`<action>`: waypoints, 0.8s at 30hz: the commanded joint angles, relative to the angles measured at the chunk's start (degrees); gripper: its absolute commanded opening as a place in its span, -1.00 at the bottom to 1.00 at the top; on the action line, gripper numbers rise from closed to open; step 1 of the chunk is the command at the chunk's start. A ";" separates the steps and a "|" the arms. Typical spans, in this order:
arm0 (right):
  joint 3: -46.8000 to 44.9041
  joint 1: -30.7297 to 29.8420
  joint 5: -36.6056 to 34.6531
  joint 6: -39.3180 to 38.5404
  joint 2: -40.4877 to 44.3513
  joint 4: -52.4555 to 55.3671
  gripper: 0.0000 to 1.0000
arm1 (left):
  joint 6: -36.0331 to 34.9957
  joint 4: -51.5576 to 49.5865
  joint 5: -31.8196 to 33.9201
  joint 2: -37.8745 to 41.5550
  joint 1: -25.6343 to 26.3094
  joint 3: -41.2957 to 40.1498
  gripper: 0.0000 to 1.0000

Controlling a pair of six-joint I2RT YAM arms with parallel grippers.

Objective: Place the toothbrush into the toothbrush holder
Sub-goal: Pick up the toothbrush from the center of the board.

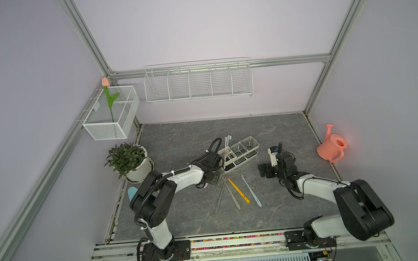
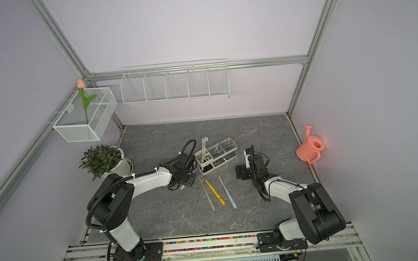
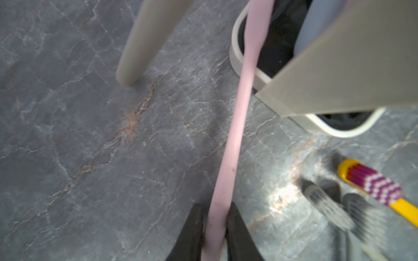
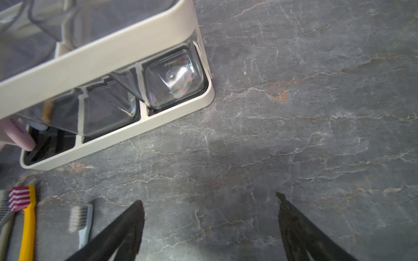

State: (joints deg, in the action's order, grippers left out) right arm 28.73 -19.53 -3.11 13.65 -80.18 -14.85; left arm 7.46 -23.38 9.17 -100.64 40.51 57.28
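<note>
Pink toothbrush [image 3: 235, 135] gripped, insertion pending.
Left tool [image 3: 216, 204] clamps it just beside the toothbrush holder [image 3: 339, 67]; right tool [image 4: 209, 198] gapes empty. Next, likely: steer its end into the cup-free compartment.

text readable: none | pink toothbrush [image 4: 21, 133], end in the end compartment of the toothbrush holder [image 4: 90, 61]: small grey lettering on handle, too blurred to read | yellow toothbrush [image 1: 239, 191], lying just in front of the toothbrush holder: small dark mark near handle end, illegible
</note>
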 commanded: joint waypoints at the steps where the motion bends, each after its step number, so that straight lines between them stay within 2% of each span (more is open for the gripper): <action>1: -0.26 0.33 0.64 -0.78 0.52 -0.90 0.87 | 1.15 -1.80 0.71 0.47 -0.21 0.90 -0.58; 15: -0.08 0.34 0.52 -0.80 0.33 -0.82 0.87 | 2.88 -3.64 -0.31 9.52 -0.15 -3.22 -0.63; 19: -0.08 0.30 0.57 -0.79 0.33 -0.70 0.87 | 5.29 -6.01 1.55 11.28 -0.18 -2.89 -0.63; 24: -0.08 0.28 0.56 -0.80 0.33 -0.75 0.87 | 5.70 -8.48 -0.22 12.41 -0.15 -1.65 -0.63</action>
State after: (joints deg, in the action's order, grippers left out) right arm 28.73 -19.53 -3.11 13.65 -80.18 -14.85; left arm 11.35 -28.58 9.23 -89.69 40.51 54.72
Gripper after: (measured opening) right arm 0.937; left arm 0.186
